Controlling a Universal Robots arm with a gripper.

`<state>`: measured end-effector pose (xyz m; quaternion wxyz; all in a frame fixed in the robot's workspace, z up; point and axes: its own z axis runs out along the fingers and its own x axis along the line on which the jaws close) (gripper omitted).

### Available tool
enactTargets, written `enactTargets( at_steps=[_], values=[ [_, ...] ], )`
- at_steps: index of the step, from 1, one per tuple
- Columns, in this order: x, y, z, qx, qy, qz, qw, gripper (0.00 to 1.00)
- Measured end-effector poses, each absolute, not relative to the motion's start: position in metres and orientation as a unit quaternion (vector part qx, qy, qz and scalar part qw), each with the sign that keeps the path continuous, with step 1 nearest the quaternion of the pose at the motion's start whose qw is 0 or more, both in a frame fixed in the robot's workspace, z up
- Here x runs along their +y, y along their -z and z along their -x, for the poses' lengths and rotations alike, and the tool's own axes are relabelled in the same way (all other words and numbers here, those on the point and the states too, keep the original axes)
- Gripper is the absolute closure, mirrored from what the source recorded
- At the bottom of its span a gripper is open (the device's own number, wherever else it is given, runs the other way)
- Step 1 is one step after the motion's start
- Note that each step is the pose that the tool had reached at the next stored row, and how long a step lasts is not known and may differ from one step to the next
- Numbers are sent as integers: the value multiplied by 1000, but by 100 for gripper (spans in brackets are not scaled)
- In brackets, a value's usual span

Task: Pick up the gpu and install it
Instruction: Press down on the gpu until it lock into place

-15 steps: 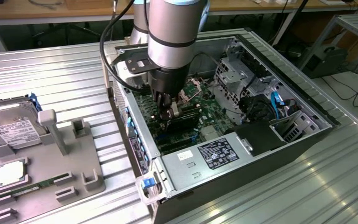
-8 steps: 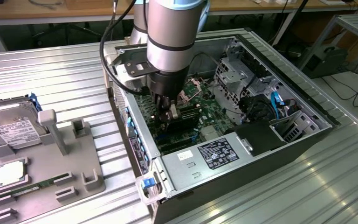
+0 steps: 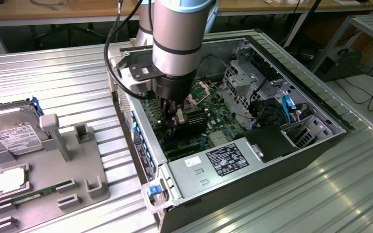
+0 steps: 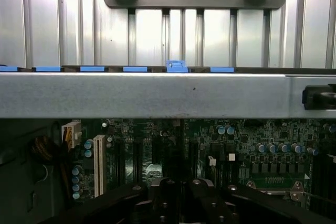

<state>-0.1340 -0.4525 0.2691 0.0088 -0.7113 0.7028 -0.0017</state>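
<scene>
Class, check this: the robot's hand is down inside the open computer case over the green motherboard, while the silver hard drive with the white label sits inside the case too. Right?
Not quite. The exterior view shows the silver hard drive with the white label outside the open computer case, on the grey holder tray at that view's left. The hand is indeed inside the case over the green motherboard.

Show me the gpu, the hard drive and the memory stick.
gpu (image 3: 188, 127): exterior view, black face.
hard drive (image 3: 17, 137): exterior view, white label.
memory stick (image 3: 36, 196): exterior view, green strip's middle.
</scene>
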Motion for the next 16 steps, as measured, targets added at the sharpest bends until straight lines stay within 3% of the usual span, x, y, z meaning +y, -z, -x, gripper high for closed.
enactTargets(
  at_steps=[16],
  values=[
    [-452,-278,134,703,2,711,9,89]
  ],
)
